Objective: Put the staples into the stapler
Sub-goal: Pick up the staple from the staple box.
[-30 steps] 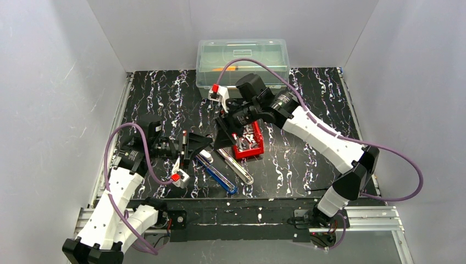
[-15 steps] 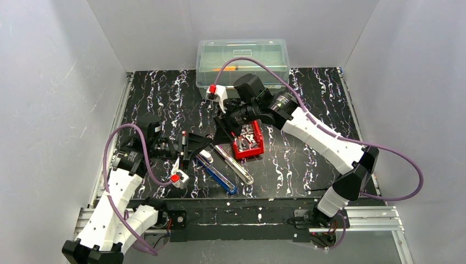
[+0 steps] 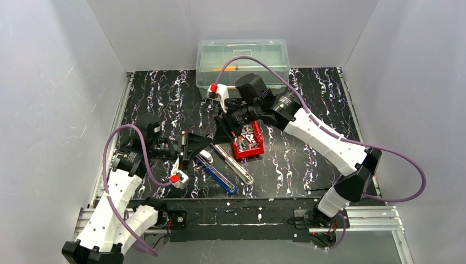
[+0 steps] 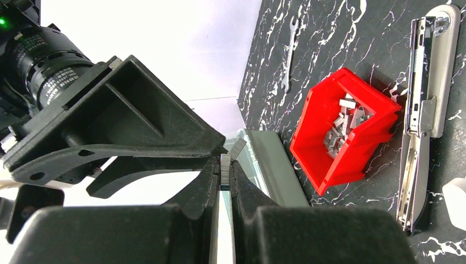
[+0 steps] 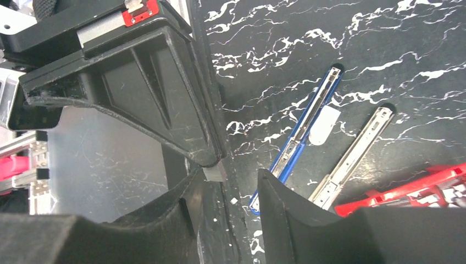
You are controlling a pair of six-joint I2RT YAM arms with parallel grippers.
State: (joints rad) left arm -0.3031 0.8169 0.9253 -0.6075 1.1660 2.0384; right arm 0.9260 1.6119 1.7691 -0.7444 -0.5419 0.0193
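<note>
1. Stapler (image 3: 220, 175): blue, lies open nearest the bases.
2. Left gripper (image 4: 225, 187): clamped on one strip (image 4: 225, 165); the thin hold could slip.
3. Right gripper (image 5: 231, 181): jaws apart around that strip; closing off-centre may snap or drop it.
4. Bin (image 4: 329, 176): holds spare staples (image 4: 342, 127).

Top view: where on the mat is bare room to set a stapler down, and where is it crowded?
Bare: the far-left corner between the clear box and the left wall; the near-right stretch between the red bin and the right arm. Crowded: the centre, with the bin, the blue stapler, the grey stapler and both arms' jaws.
</note>
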